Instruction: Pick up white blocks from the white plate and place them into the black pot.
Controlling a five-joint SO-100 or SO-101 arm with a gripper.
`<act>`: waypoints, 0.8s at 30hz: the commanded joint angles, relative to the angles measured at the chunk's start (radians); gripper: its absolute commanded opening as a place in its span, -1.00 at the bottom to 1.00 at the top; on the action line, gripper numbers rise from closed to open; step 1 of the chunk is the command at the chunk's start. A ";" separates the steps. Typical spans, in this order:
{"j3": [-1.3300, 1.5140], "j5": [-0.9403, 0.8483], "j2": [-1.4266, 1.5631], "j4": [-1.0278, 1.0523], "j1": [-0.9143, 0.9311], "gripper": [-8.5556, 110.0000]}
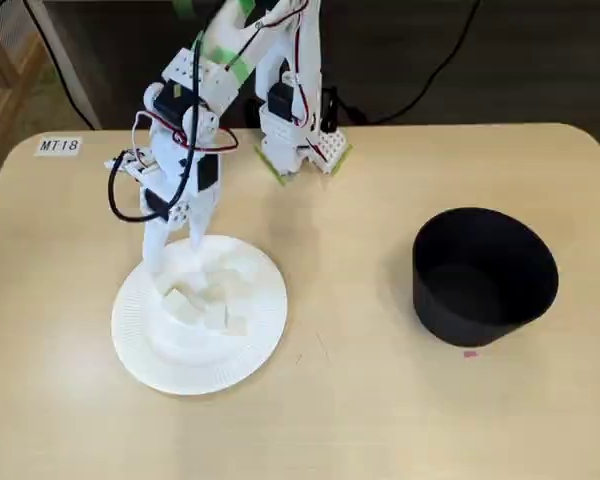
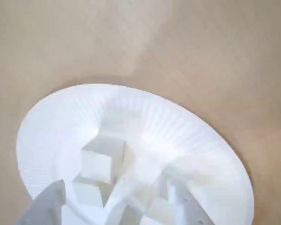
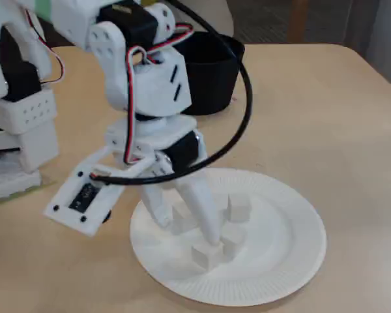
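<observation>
Across the tan table (image 1: 380, 420): white plate (image 1: 140, 350) as landmark, black pot (image 1: 485, 275) well apart to its right in a fixed view, standing upright, interior dark and seemingly bare. On the plate, a loose cluster of white blocks (image 2: 102, 158) near the middle, some touching; exact count hard to tell against the white. Above the plate's near-arm edge, gripper (image 3: 189, 228) lowered among the blocks, fingers (image 3: 205, 218) spread apart, apparently clasping nothing.
</observation>
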 commanded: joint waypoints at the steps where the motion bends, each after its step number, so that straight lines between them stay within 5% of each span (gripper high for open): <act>1: -0.077 0.003 -0.058 -0.014 0.008 -0.32; 9: -0.115 0.014 -0.196 -0.170 -0.006 -0.43; 14: -0.149 0.049 -0.262 -0.247 -0.015 -0.90; 24: -0.172 0.025 0.101 -0.153 -0.080 -0.90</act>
